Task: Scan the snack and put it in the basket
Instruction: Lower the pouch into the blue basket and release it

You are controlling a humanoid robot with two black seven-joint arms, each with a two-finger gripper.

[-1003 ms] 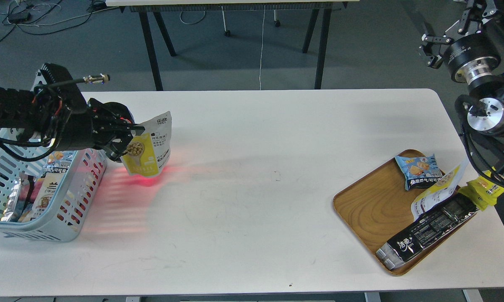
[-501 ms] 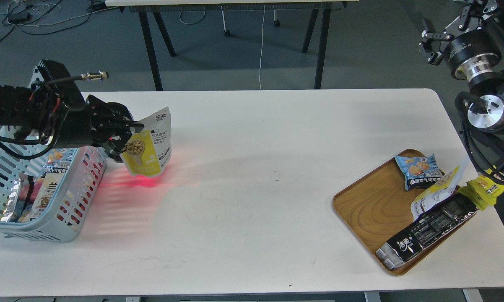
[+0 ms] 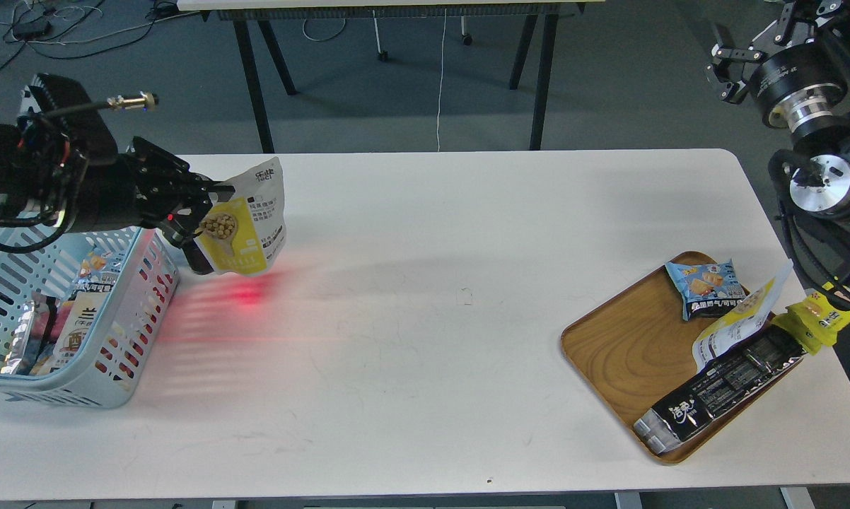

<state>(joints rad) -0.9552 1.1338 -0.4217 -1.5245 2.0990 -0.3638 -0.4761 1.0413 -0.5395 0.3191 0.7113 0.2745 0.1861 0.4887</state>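
At left of the frame our left gripper [image 3: 209, 212] pinches the snack [image 3: 245, 219] above the white table [image 3: 425, 318], just beside the basket [image 3: 124, 367], red light beneath it.

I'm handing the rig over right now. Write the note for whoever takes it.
Left hand: shut on the snack, held in the air just right of the basket, above red scanner light on the table.
Right hand: up at the far right, holding nothing visible; open or shut unclear.
Basket already holds other packs. Wooden tray still has more packs.
Left: put the snack in the basket.
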